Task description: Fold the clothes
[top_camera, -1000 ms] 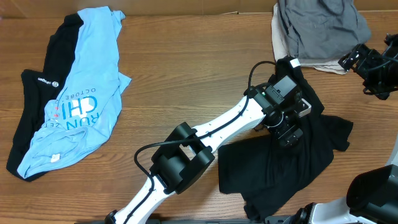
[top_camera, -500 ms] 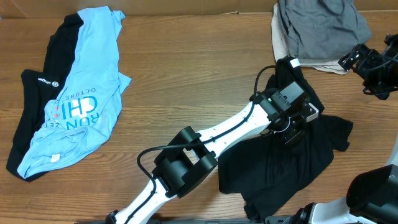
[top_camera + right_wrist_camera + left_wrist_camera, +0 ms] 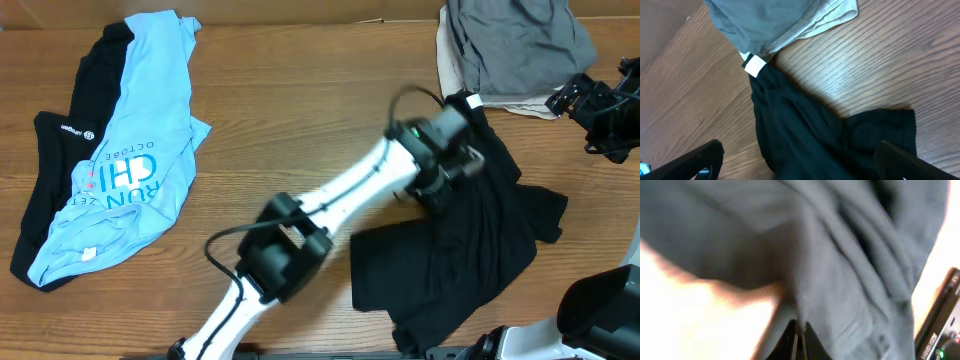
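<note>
Black shirt [image 3: 455, 270] lay crumpled at lower right of the overhead frame, my left gripper [image 3: 799, 330] clamped on its cloth, and I feared a quick pull would bunch it worse

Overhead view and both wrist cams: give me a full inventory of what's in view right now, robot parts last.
black shirt: one, black, crumpled at right centre of the table
white tag: one, white, at the black shirt's top end
blue T-shirt: one, light blue with print, left side
black garment: one, black, left side, partly under the blue T-shirt
grey garment: one, grey, top right corner
pale garment: one, off-white, under the grey garment
table: one, brown wood
left gripper: one, black, shut on the black shirt
right gripper: one, black, open, right edge
</note>
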Controlling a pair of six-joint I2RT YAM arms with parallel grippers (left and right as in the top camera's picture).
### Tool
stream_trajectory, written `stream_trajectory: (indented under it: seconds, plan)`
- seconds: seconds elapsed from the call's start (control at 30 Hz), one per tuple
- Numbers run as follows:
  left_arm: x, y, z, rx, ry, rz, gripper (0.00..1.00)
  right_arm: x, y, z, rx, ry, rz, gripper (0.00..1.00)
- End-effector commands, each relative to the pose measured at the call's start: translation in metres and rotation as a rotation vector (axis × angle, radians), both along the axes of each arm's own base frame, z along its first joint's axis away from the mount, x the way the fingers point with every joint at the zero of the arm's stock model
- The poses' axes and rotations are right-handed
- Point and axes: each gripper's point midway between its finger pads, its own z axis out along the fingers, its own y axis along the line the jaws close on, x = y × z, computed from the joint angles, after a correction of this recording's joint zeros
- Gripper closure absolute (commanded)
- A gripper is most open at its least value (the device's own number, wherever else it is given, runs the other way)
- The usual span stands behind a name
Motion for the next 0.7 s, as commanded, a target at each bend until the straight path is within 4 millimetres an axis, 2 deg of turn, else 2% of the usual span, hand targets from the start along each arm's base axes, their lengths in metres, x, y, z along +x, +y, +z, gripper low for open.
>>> stream_trajectory:
  seconds: [0.0,0.2,0.3,0.37,0.5,0.57,0.67]
  plan:
    - [0.078,0.057,0.052,0.041,-0.146,0.178,0.96,0.000,-0.004,0.003,-0.021,-0.004,-0.003,0.00]
    - [0.160,0.174,0.107,0.125,-0.273,0.438,0.96,0.002,0.009,0.004,0.021,-0.017,0.029,0.00]
    - [0.196,0.229,0.125,0.112,-0.326,0.564,0.96,0.004,0.025,0.004,0.050,-0.014,0.068,0.00]
    - [0.212,0.257,0.128,0.106,-0.345,0.625,0.96,0.004,0.035,0.004,0.053,-0.007,0.091,0.00]
    - [0.230,0.312,0.130,0.115,-0.351,0.731,0.96,0.007,0.064,0.000,0.060,0.012,0.164,0.00]
    - [0.235,0.336,0.130,0.123,-0.350,0.773,0.96,0.008,0.085,-0.001,0.064,0.024,0.217,0.00]
    - [0.239,0.361,0.129,0.133,-0.348,0.819,0.96,0.008,0.116,-0.006,0.070,0.050,0.297,0.00]
